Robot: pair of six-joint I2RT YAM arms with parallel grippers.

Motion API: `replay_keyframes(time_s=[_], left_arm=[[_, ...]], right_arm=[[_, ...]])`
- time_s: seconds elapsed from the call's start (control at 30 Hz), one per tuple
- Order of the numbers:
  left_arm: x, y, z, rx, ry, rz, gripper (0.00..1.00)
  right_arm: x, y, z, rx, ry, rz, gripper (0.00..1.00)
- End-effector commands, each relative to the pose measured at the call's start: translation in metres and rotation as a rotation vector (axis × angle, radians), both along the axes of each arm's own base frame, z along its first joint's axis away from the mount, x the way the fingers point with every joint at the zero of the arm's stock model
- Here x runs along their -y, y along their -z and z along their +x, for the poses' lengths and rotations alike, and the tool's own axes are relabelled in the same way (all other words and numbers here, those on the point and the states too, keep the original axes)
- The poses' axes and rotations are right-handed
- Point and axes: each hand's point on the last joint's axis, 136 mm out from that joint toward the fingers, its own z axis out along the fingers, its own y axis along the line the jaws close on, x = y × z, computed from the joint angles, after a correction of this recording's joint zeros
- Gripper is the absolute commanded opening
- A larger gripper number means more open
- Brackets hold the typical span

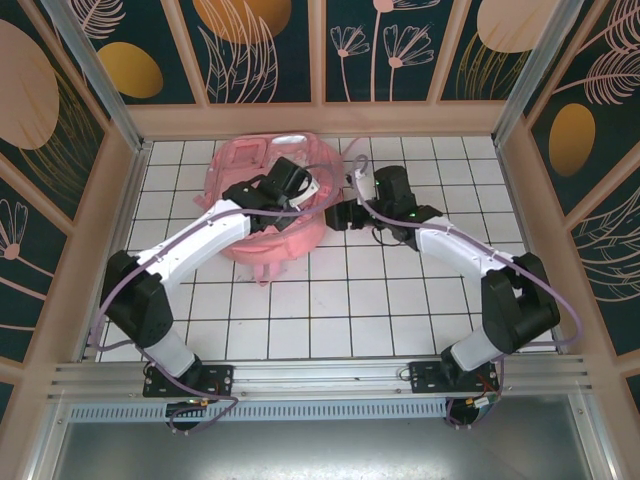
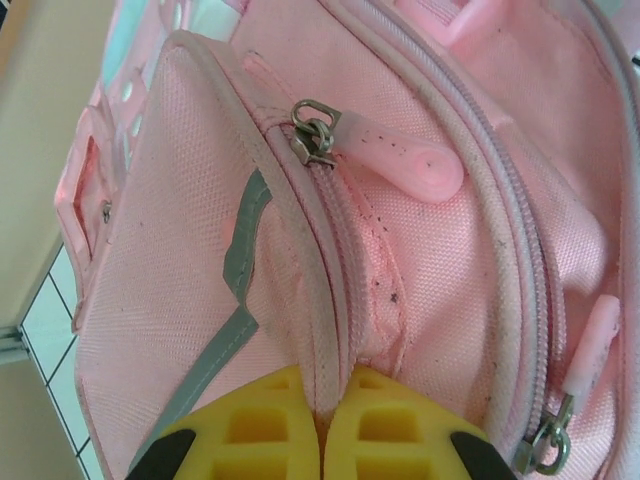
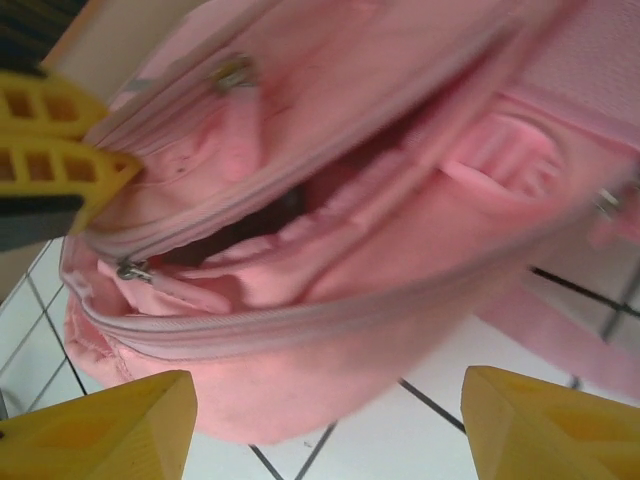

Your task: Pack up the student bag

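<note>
At the far left of the tiled table [image 1: 350, 300] lies the student bag [image 1: 250, 165], main zip [image 3: 300, 310] gaping; the left gripper [image 2: 322, 400] pinches its front-pocket seam [image 2: 335, 290]; the right gripper [image 3: 330, 400] stands spread just beside it.

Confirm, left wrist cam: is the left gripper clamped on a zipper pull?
No, the left gripper is shut on a seam of the student bag; the pocket's zipper pull lies free beyond it.

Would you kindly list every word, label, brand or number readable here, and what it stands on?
None can be read.
The student bag shows plain pink fabric and a grey reflective stripe, without lettering.
Its metal zipper slider bears no legible mark; the right wrist view is too blurred for fine print.
</note>
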Motion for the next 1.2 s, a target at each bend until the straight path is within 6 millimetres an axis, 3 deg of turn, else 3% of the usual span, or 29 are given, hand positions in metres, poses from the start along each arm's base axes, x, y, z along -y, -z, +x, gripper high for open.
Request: replay_keyframes(time_s=[0.0, 0.23, 0.43, 0.53, 0.7, 1.03, 1.17], left_arm=[[0.009, -0.052, 0.002, 0.143, 0.015, -0.146, 0.00], [0.009, -0.068, 0.000, 0.201, -0.014, -0.246, 0.00], [0.008, -0.078, -0.001, 0.232, -0.031, -0.300, 0.00], [0.010, -0.077, -0.001, 0.227, -0.024, -0.306, 0.00], [0.012, -0.076, 0.000, 0.223, -0.022, -0.315, 0.00], [0.015, -0.076, 0.002, 0.215, -0.020, -0.324, 0.00], [0.015, -0.075, 0.001, 0.213, -0.020, -0.327, 0.00]], right_arm=[[-0.020, -0.016, -0.002, 0.193, -0.162, 0.043, 0.70], [-0.053, -0.011, -0.026, 0.215, -0.366, 0.069, 0.55], [-0.060, -0.006, -0.040, 0.209, -0.433, 0.105, 0.54], [-0.064, -0.004, -0.037, 0.212, -0.428, 0.098, 0.54], [-0.073, -0.002, -0.034, 0.213, -0.436, 0.092, 0.44], [-0.087, -0.006, -0.048, 0.226, -0.489, 0.118, 0.38], [-0.089, -0.009, -0.044, 0.242, -0.458, 0.109, 0.21]])
